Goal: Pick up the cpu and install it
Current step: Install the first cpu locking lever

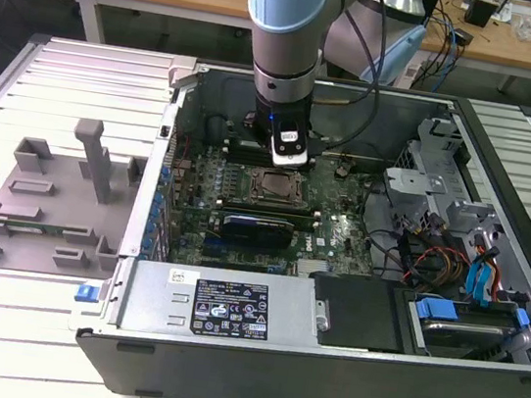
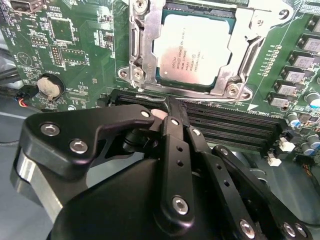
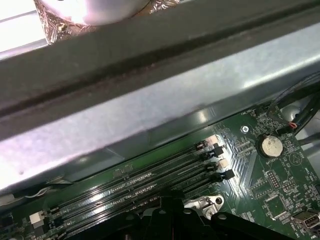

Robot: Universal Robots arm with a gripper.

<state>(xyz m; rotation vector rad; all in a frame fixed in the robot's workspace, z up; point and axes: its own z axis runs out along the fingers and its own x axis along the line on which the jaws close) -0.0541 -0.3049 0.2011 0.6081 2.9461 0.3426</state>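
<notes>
The cpu (image 2: 192,50), a flat square chip with a silvery top, lies in the motherboard socket inside the metal socket frame (image 2: 137,55). In the exterior view the cpu (image 1: 275,187) sits in the middle of the open computer case (image 1: 321,365). My gripper (image 2: 167,114) hangs just beyond the socket over the black memory slots (image 2: 225,125). Its black fingers are drawn together with nothing between them. It stands apart from the chip. In the exterior view the gripper (image 1: 286,159) is right behind the socket, low inside the case.
A grey plastic fixture tray (image 1: 58,200) stands on the slatted table at the exterior view's left. Inside the case are a blue-edged card (image 1: 256,227), the power supply (image 1: 230,308), drive cages and cables (image 1: 455,255). A coin battery (image 2: 50,87) lies near the socket. The case wall (image 3: 150,115) rises close behind the memory slots.
</notes>
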